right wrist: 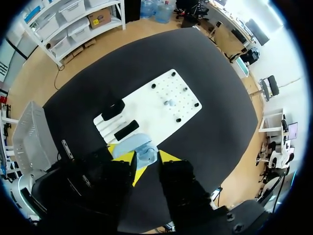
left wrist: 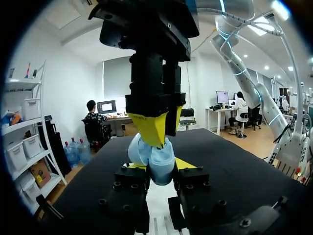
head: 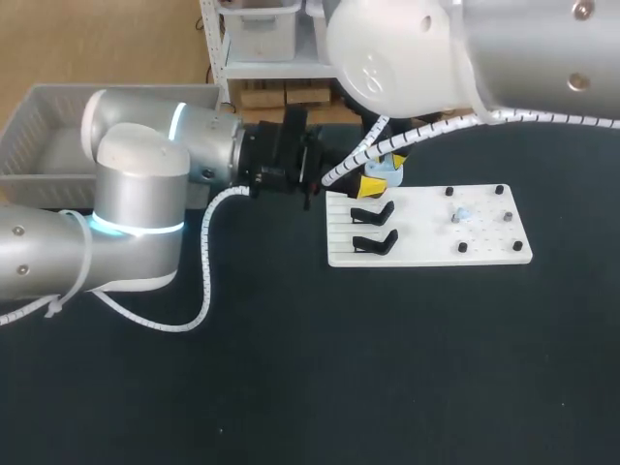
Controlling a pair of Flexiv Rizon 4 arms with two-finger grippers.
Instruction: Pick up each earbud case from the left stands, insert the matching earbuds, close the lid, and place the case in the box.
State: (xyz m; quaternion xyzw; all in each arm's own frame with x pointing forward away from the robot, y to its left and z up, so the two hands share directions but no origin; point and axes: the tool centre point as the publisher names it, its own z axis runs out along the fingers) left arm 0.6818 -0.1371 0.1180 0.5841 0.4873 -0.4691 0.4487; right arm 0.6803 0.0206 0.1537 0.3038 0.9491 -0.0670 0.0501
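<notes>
A light-blue earbud case [left wrist: 157,164] with its lid raised is held above the white board's [head: 484,254] back left corner. My left gripper [left wrist: 161,166] is shut on it, one yellow tip on each side. My right gripper [left wrist: 164,128] comes down from above. One yellow finger rests against the lid and the other stands clear, so it is open. In the right wrist view the case [right wrist: 139,146] sits just ahead of that gripper [right wrist: 146,159]. Two black stands [head: 373,212] [head: 374,242] on the board's left part are bare. Small pale earbuds [head: 460,215] lie among the board's pegs.
A grey box [head: 29,126] stands at the back left, behind my left arm. Black pegs [head: 498,190] dot the right half of the board. Dark tabletop spreads in front of the board and to its left.
</notes>
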